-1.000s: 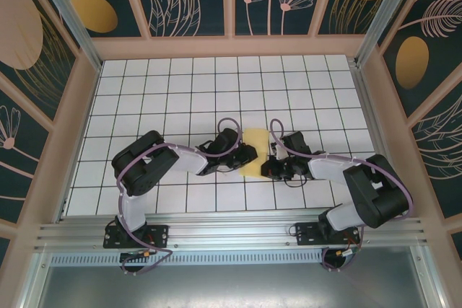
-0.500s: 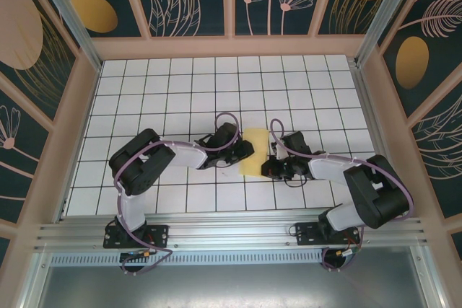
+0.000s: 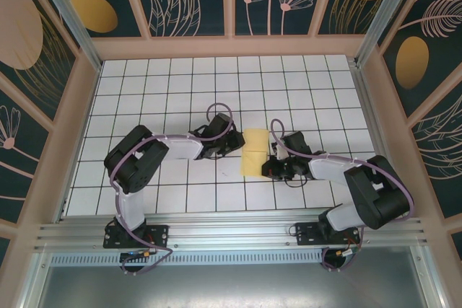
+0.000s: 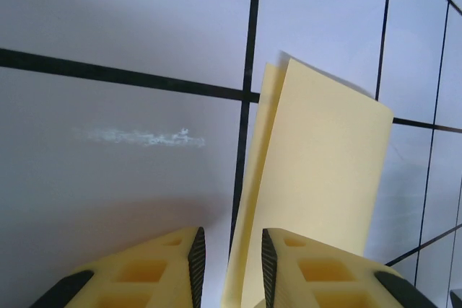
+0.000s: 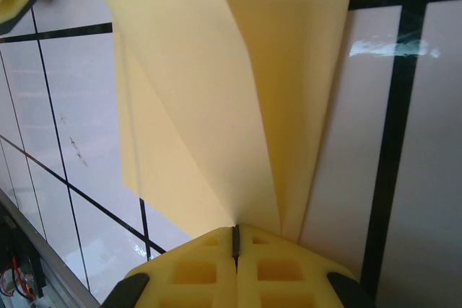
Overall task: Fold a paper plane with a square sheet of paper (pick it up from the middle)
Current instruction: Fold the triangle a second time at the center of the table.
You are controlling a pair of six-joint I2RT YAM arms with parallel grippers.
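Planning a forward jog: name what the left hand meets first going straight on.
The folded yellow sheet of paper, just ahead of the left hand; depth is unclear, so its edge may lie between the open jaws.

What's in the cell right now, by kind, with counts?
Folded yellow paper sheet: 1
Two-finger grippers: 2 (left gripper, jaws apart; right gripper, pinched on the sheet's edge)
Total: 3
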